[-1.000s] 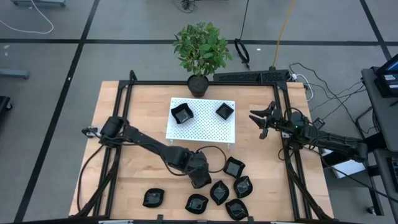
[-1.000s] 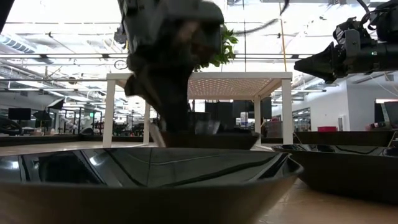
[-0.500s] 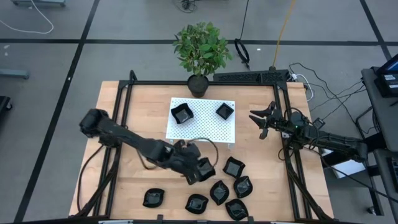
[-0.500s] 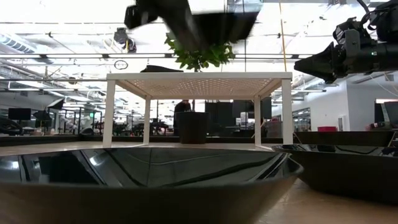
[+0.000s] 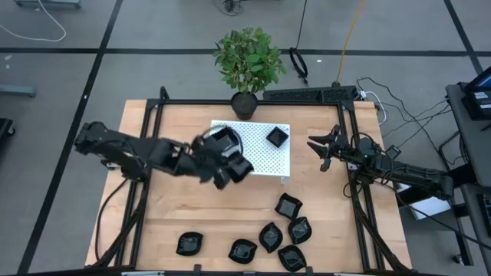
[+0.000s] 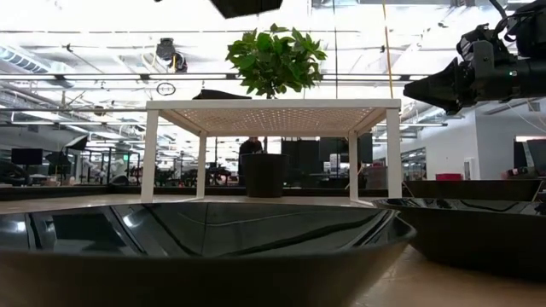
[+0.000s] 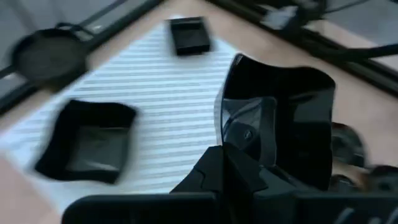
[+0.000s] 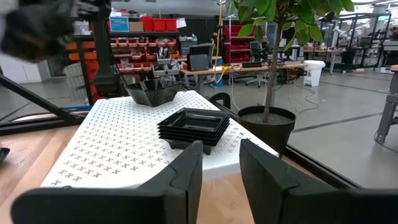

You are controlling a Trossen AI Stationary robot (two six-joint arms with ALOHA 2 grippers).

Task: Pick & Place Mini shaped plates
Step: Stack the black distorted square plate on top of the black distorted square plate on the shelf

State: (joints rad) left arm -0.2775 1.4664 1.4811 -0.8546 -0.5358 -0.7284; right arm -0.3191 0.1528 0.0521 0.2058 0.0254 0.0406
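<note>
Wooden table (image 5: 176, 207) below, the left gripper (image 5: 230, 169), clamped on a black plate (image 7: 280, 124), nears the white platform (image 5: 265, 157); the edge-held plate could slip. Right gripper (image 5: 326, 149) waits, jaws apart.

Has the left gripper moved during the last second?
Yes. The left gripper, shut on a glossy black plate, moved from the loose plates up to the white perforated platform.

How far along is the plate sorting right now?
Done so far: two stacks of plates sit on the white platform. In hand: the left pincer, shut on a black plate, carries it over the platform. Left: six plates on the table. The right pincer waits beside the platform.
</note>
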